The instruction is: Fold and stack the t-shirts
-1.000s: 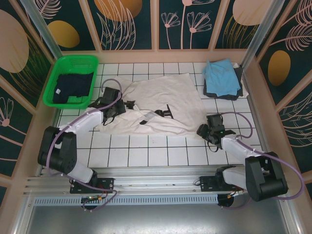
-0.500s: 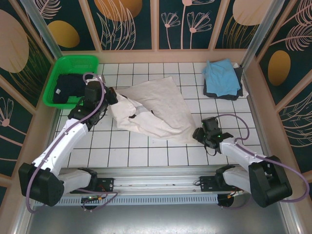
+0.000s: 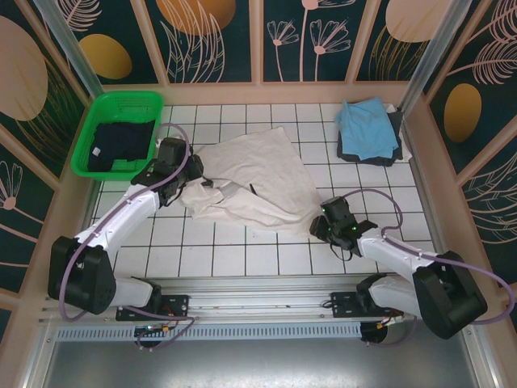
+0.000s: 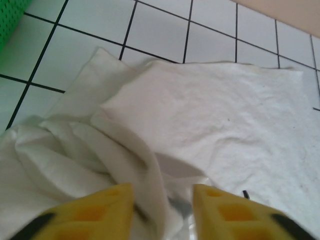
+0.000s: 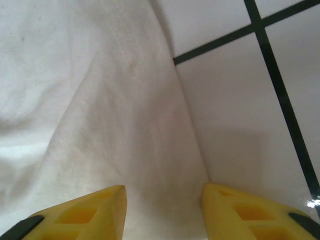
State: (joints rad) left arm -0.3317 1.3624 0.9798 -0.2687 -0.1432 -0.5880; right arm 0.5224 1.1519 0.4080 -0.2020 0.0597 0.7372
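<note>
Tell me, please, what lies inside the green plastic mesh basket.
A crumpled dark navy cloth shirt lies inside the green plastic mesh basket, covering most of its floor. Whatever might lie beneath the shirt is hidden.

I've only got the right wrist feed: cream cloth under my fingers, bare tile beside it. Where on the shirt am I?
Observer: The top view puts the right gripper at the near right corner of the cream-white t-shirt.
Operator: What does the shirt's left side look like?
Observer: It is bunched into folds at the left gripper, which is open with a raised ridge of cloth between its fingers.
Operator: Where's the stack so far?
Observer: In the far right corner of the table, a light blue t-shirt lies on top of a dark grey t-shirt.
</note>
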